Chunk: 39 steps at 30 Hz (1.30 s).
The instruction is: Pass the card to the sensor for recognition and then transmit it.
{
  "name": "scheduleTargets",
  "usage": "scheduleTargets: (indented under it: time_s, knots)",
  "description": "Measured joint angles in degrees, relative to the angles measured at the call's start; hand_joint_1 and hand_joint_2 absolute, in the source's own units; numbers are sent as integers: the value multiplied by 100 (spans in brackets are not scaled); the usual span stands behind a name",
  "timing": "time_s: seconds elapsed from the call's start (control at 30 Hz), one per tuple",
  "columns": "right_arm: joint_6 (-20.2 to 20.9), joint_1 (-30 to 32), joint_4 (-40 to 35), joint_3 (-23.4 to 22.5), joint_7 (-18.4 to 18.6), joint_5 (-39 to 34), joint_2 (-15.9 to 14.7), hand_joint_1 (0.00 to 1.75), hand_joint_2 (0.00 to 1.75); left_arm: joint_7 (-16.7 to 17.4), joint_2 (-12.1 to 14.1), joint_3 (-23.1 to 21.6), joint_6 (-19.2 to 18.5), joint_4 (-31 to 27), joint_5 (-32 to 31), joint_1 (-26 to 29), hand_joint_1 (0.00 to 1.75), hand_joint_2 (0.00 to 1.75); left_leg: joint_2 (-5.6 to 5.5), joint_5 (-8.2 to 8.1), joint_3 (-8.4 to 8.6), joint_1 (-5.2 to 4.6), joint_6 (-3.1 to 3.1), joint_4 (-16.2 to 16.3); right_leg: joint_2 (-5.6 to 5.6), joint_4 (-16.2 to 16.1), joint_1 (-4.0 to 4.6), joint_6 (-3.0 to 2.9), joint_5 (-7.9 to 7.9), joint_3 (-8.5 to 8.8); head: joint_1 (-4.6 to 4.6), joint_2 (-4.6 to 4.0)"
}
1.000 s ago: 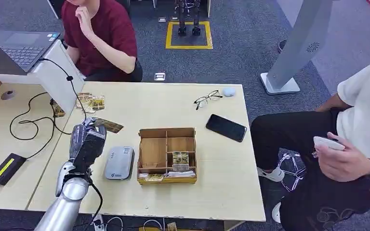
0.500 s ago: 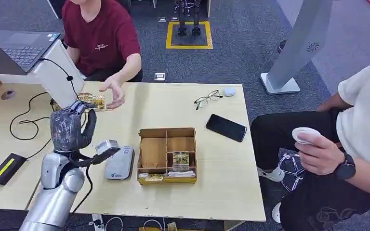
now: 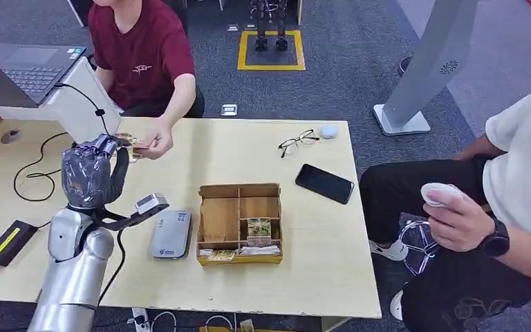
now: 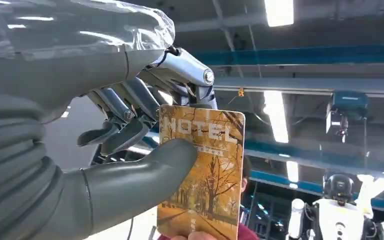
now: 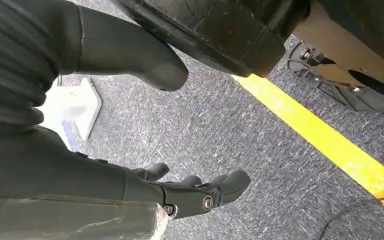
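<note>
Your left hand [image 3: 90, 176] grips the card [image 4: 202, 172] between thumb and fingers [image 4: 130, 107], raised above the worktop [image 3: 249, 149]. A person's hand [image 3: 153, 143] touches the card. Your right hand [image 5: 180, 192] hangs with fingers released, holding nothing.

Head view high over table [image 3: 249, 149], left wrist upward, right wrist floorward

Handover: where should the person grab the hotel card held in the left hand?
The free end, opposite the HOTEL print. The left hand pinches the card with its thumb across the face and fingers behind the printed end, so that end is blocked. The other end sticks out bare: pinch it face and back, coming from the person's side, where a fingertip touches its edge.
</note>
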Motion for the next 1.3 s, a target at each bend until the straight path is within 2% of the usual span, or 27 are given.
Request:
scheduleTargets:
  time_s: [0.2,0.23,0.43,0.57,0.63,0.67,0.77,0.83,0.9,0.93,1.03,1.13,1.3]
  knots:
    - [-15,9,2,-2,-13,-15,-2,0,175,-65,-79,70,0,149,114,-13,175,175,1,0,0,0,0,0,1,0,0,0,0,-2,0,0]
    - [-17,9,2,-2,-17,-15,-2,0,175,-61,-90,79,0,164,120,-17,0,175,1,0,0,0,0,0,1,0,0,0,0,-2,0,0]
    - [-17,12,2,-4,-50,-20,-7,0,175,-30,-99,76,0,326,558,-96,0,175,1,0,0,0,0,0,1,0,0,0,0,-3,0,0]
    - [-48,28,2,-22,-98,-111,-17,0,175,471,-66,-174,-96,489,1410,-150,0,175,1,0,0,0,0,0,1,0,0,0,0,-3,0,0]
    - [-98,47,2,-46,-114,-136,-22,0,175,724,-20,-418,-401,520,2017,-149,0,175,1,0,0,0,0,0,0,0,0,0,0,-2,0,0]
    - [-120,60,4,-61,-122,-173,-22,0,175,853,19,-591,-698,518,2390,-140,0,175,0,0,-1,0,0,0,0,0,0,0,0,-2,0,0]
    - [-194,107,9,-125,-186,-236,-22,0,175,966,198,-1131,-1435,391,2971,-27,0,175,0,0,-4,0,0,0,0,0,0,0,0,-1,0,0]
    - [-212,150,13,-177,-232,-308,-24,0,175,856,353,-1511,-1865,86,3210,181,0,175,2,-1,-8,0,0,0,2,1,0,1,0,0,0,0]
    - [-236,202,37,-245,-276,-384,-24,0,175,561,641,-1935,-2475,-514,3403,611,0,175,12,-6,-9,-1,3,-1,11,1,0,1,-2,-6,-2,0]
    - [-256,227,44,-277,-302,-426,-24,0,175,441,772,-2125,-2621,-762,3377,810,0,175,10,-7,-11,-1,4,-1,9,0,0,3,-7,-7,-2,0]
    - [-293,268,59,-365,-354,-439,-24,0,175,162,1183,-2639,-2737,-1496,3136,1503,0,175,13,-15,-12,0,-5,-1,10,0,0,1,-13,-18,0,0]
    - [-299,277,74,-435,-356,-441,-24,0,175,-9,1504,-3054,-2697,-1985,2942,1933,0,175,7,-15,-14,0,-5,-1,2,-1,0,5,-17,-17,0,0]
    - [-310,277,90,-487,-354,-466,-24,0,175,-62,1737,-3514,-2632,-2452,2702,2241,0,175,6,-14,-13,0,-5,-2,2,-1,-1,6,-15,-9,0,0]
